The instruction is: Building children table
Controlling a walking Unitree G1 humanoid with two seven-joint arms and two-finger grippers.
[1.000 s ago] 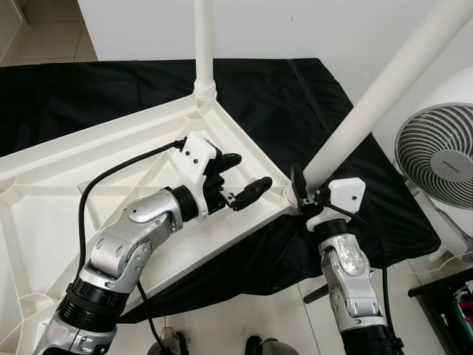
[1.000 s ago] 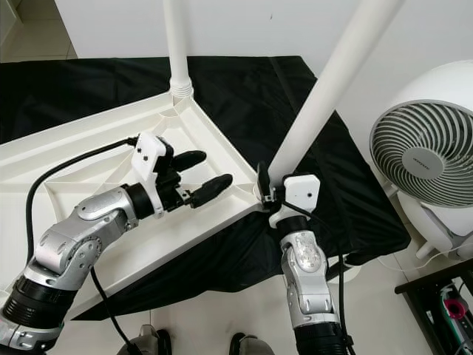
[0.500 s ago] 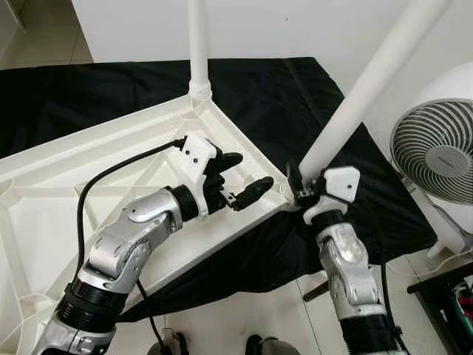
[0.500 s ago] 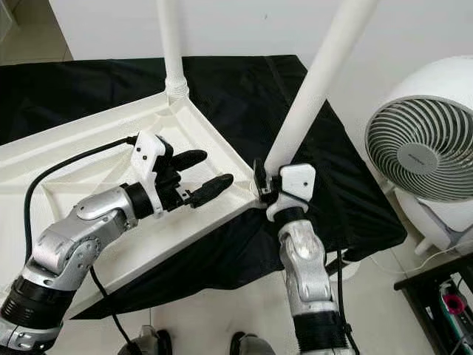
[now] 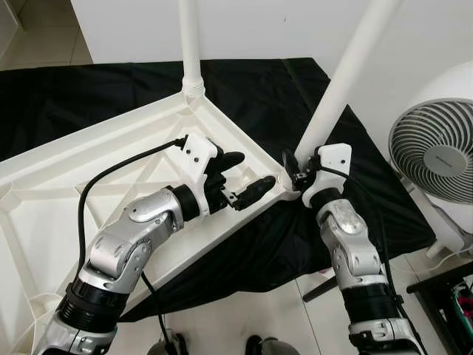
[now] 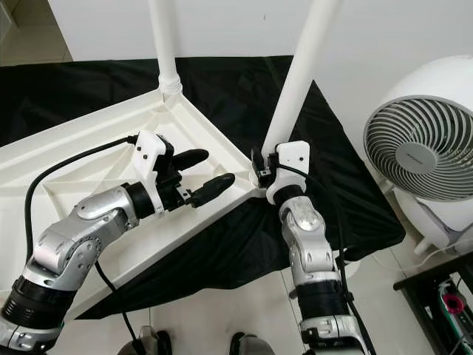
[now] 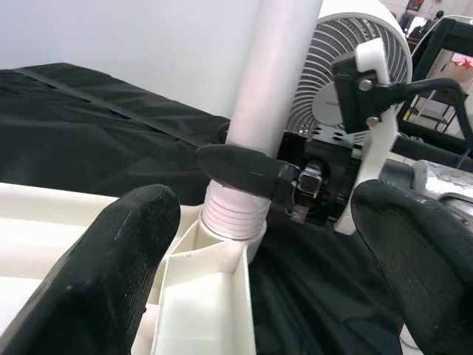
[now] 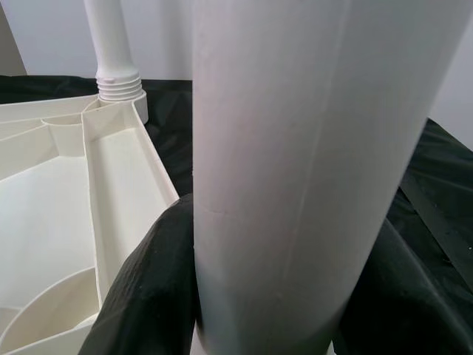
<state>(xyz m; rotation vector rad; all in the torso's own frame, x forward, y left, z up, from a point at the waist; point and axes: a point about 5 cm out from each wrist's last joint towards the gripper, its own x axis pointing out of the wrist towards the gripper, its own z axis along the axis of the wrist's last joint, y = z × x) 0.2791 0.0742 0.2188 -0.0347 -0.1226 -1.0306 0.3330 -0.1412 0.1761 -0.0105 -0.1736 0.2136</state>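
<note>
The white plastic children's tabletop (image 5: 111,170) lies upside down on a black cloth (image 5: 281,96), one white tubular leg (image 5: 191,52) already upright in its far corner socket. The right tool (image 5: 294,171) clasps a second white tubular leg (image 5: 344,78) just above its threaded base at the near corner, leaning. The left tool (image 5: 240,180) hovers beside, fingers wide. If the lean persists, the thread may likely cross and jam.
</note>
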